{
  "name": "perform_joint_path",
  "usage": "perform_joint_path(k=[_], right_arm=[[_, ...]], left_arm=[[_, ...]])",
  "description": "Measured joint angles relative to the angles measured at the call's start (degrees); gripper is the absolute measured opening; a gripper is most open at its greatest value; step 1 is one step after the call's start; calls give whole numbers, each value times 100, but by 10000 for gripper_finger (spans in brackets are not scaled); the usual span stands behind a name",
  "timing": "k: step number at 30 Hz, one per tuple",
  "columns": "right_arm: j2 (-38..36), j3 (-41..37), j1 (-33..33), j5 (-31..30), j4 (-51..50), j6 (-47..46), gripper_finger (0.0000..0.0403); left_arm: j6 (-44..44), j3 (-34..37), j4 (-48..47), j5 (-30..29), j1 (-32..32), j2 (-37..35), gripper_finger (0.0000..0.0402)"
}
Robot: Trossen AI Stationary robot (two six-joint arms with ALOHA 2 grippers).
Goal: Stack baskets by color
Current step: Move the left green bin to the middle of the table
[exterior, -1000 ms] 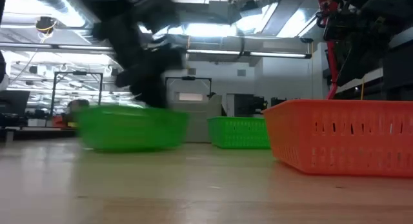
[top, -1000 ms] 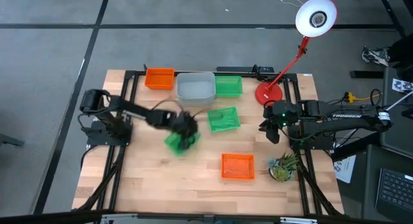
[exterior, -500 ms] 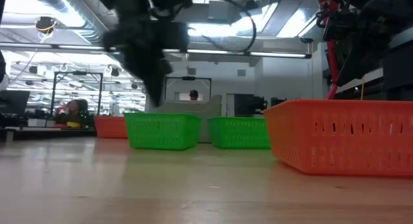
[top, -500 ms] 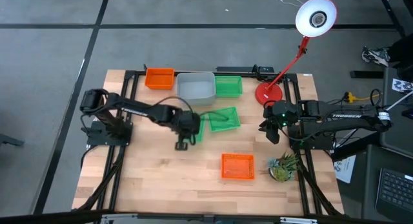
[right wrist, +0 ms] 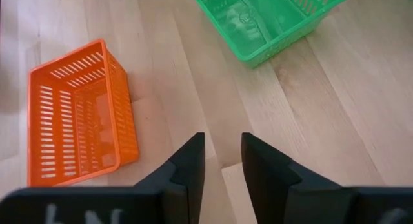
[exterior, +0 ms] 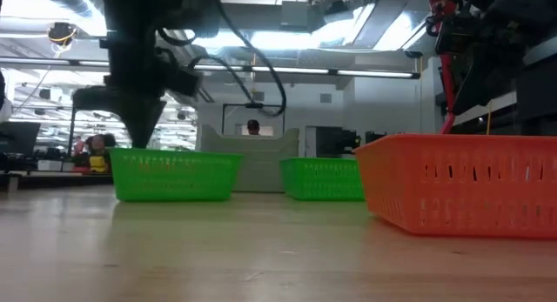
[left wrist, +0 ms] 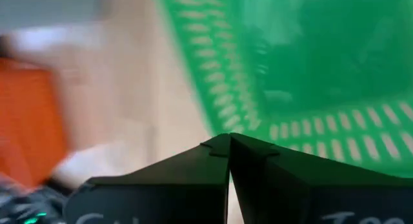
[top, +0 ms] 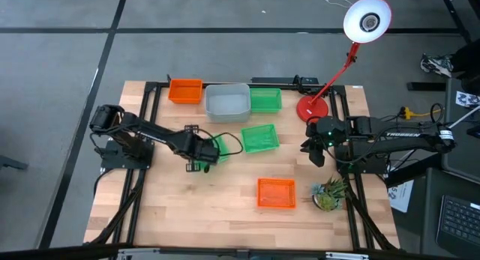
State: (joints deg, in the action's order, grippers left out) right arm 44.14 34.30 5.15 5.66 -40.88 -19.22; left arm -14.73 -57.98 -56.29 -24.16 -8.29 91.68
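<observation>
Three green baskets show. One (top: 265, 100) sits at the far edge, one (top: 259, 138) mid-table, and one (top: 222, 147) just left of that, flat on its base. An orange basket (top: 185, 90) and a grey-white basket (top: 227, 101) sit at the far edge. Another orange basket (top: 276, 192) sits near the front. My left gripper (top: 196, 167) is shut, pointing steeply down at the left green basket's (left wrist: 310, 62) far-left corner. My right gripper (right wrist: 222, 150) hangs open and empty over the table's right side. My left gripper's shut fingertips (left wrist: 219, 144) stand at the corner of the green basket's slotted wall (left wrist: 239, 117), coming from above and the left. I cannot tell whether they touch it. The basket rests flat on the table.
A red lamp stands with its base (top: 311, 108) at the far right and its head (top: 367, 19) beyond the table. A small potted plant (top: 330, 192) sits at the near right. Black frame rails run along the table's left and right sides. Bare wood lies near left.
The green basket at my left gripper has gone from the table's middle toward the far right, up beside the mid-table green basket. It then slid a little back toward the left. My left gripper has drawn back toward the left edge and tipped further down, shut throughout.
</observation>
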Motion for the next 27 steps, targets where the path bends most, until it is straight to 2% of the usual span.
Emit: perform_joint_path(k=[2, 5, 8, 10, 13, 15, 17, 27], right_arm=[[0, 0, 0, 1, 2, -2, 100], [0, 0, 0, 1, 16, 0, 100], [0, 0, 0, 1, 6, -2, 100], [0, 0, 0, 1, -10, 0, 100], [0, 0, 0, -1, -38, 4, 100], [0, 0, 0, 0, -39, 8, 100], [-2, 0, 0, -1, -39, 17, 100], [-1, 0, 1, -1, -38, 33, 100]], left_arm=[[11, -39, 32, -282, 60, 2, 0], [-20, -185, 20, -308, 154, 8, 0], [-260, -456, -403, 101, 131, 8, 0], [-771, -745, -1000, 215, 23, 8, 0], [-1613, -1056, -1782, 1038, -81, 2, 0], [-1927, -1007, -1791, 1794, -133, -2, 0], [-2093, -860, -1552, 2175, -228, 3, 0], [-2905, -229, -945, 2202, -487, 61, 0]])
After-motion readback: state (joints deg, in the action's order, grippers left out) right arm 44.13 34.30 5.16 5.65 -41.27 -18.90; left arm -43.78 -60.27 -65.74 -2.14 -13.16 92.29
